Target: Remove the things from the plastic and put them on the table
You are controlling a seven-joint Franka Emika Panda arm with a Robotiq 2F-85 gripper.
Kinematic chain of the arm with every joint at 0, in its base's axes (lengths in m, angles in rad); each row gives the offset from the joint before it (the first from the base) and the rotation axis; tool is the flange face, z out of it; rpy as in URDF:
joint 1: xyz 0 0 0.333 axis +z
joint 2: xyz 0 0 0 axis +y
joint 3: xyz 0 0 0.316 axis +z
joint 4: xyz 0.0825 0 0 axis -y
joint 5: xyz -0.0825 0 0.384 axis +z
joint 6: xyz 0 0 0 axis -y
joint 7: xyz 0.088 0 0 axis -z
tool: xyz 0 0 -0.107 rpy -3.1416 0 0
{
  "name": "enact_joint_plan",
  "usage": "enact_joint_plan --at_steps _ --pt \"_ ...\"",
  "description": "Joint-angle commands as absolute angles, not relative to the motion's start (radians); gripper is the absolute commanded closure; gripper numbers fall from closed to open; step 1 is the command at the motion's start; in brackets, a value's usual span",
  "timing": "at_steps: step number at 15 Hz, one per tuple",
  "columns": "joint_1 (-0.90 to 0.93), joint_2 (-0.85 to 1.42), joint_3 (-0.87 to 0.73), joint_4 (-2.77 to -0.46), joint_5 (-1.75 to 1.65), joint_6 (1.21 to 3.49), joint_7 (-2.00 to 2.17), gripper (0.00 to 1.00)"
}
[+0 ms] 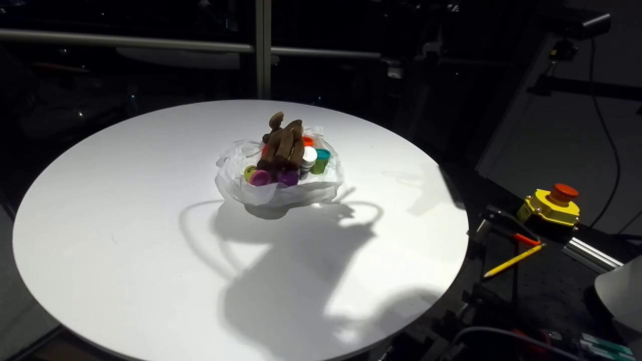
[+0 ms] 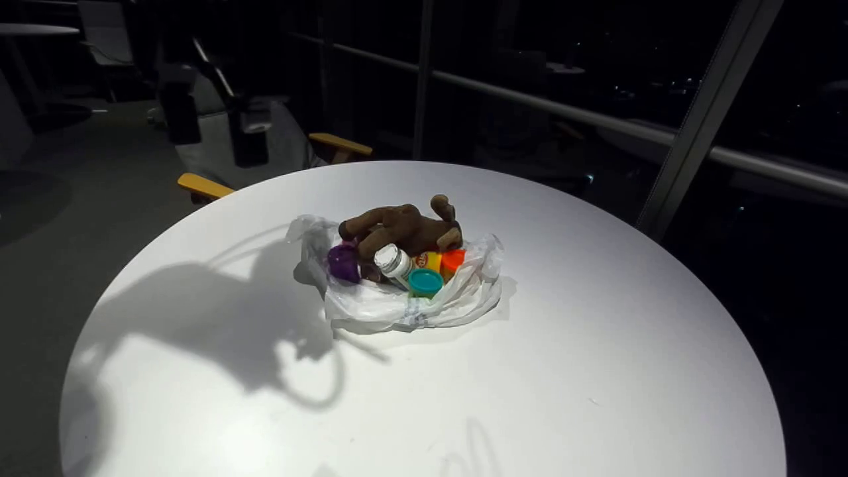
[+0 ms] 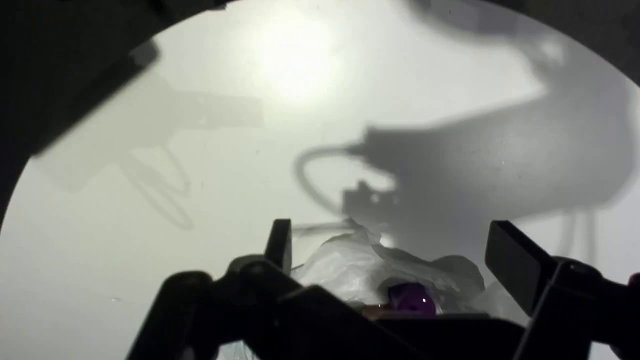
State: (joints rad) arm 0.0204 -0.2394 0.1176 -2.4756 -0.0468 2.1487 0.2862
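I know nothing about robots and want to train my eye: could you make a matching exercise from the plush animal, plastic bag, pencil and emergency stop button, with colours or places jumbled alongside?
Things
1. Plush animal
2. Plastic bag
3. Pencil
4. Emergency stop button

Colours and places
A. Red, on a yellow box
B. Whitish, resting on the round table
C. Brown, lying with lidded tubs
D. Yellow, on a dark surface beside the round table

Right pairs: 1-C; 2-B; 3-D; 4-A
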Motion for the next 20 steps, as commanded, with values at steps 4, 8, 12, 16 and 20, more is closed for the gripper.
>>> enact_joint_plan --at_steps 4,8,12,16,20 --pt "0.027 0.200 0.080 -2.125 -0.051 2.332 0.442 0.00" --pt "0.047 0.401 0.027 -1.931 -0.030 2.371 0.449 0.00" --pt "0.062 0.550 -0.019 -1.779 -0.018 2.372 0.475 0.00" --pt "0.070 0.657 -0.043 -1.662 0.011 2.341 0.479 0.00" --pt "0.056 0.734 -0.035 -1.573 0.053 2.266 0.455 0.26"
